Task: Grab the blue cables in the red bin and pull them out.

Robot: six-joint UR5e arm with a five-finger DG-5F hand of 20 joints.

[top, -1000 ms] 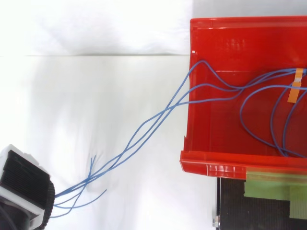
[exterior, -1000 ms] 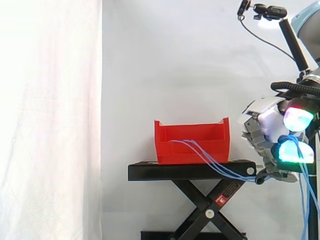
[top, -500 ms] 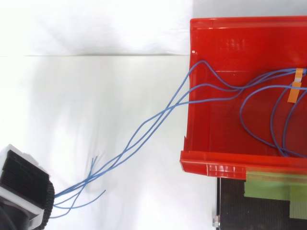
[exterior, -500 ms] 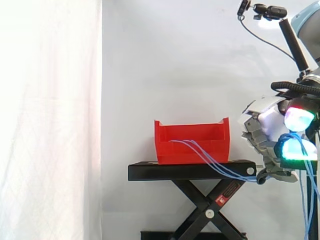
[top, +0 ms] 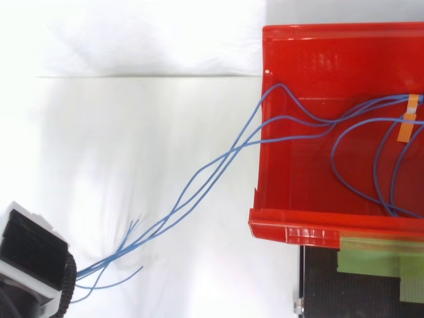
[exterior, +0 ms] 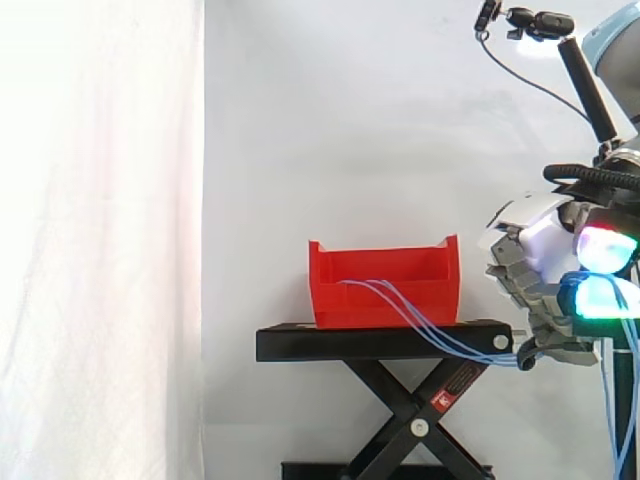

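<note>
We see the hand (exterior: 545, 285) at the right of the side view, about as high as the red bin (exterior: 340, 305) and well apart from it. Its fingers are curled shut, and the blue cables (top: 228, 152) are caught in them. The glowing pads (exterior: 600, 298) shine green and red.

From the bottom of the hand the cables run up across the gap to the bin. They climb over its near wall and lie in big loops on its floor. Some cable hangs down below the hand. From above, we see a few short loose ends fan out near the bottom left corner.

A bit of orange tape (top: 405, 126) sits on the cables inside the bin. The bin stands on a black stand (exterior: 370, 343), in front of a pale wall (exterior: 100, 240).
</note>
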